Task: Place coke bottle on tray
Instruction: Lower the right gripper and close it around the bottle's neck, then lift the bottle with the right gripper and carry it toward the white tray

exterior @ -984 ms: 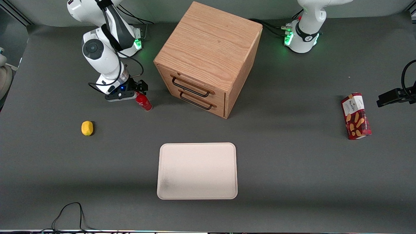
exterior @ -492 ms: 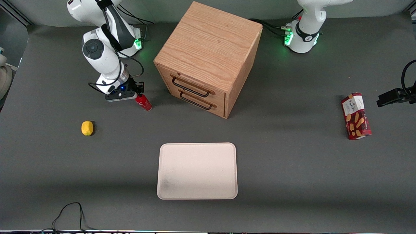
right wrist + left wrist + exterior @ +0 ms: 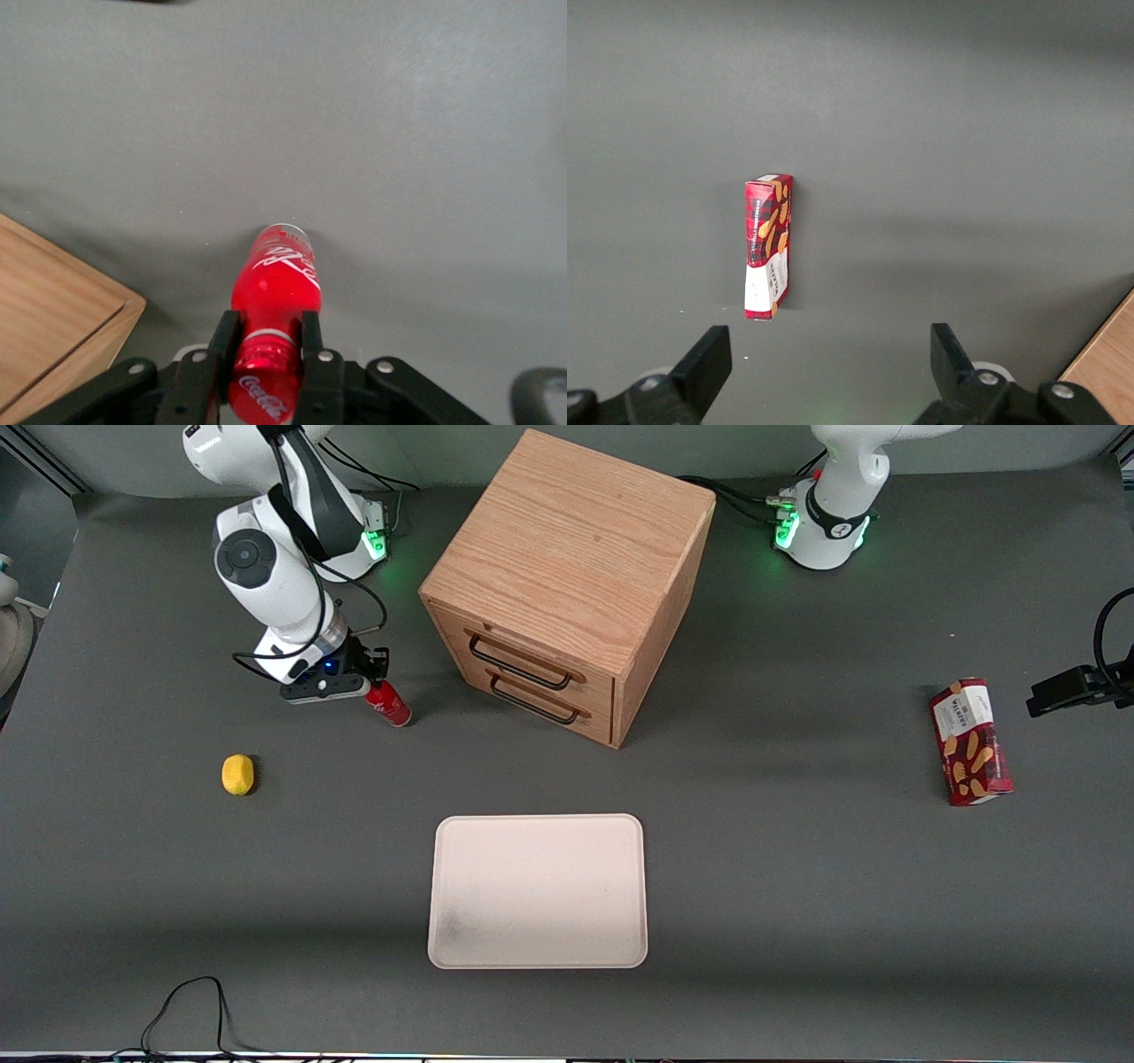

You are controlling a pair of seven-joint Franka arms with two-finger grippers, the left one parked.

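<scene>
Your hand (image 3: pixel 266 354) grips the coke bottle (image 3: pixel 273 292) by its neck; the tray (image 3: pixel 538 890) lies nearer the front camera, well apart.

Glossy red plastic coke bottle (image 3: pixel 273 297) between matt black fingers (image 3: pixel 221 347) — on a matt grey table (image 3: pixel 797 868); grained oak-wood drawer cabinet (image 3: pixel 567 584), smooth cream tray (image 3: pixel 538 890).

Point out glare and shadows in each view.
Front view: the wooden cabinet casts a soft shadow on the table. Right wrist view: glossy highlights on the coke bottle, gripped at its neck by the tool. Left wrist view: the biscuit box throws a faint shadow.
</scene>
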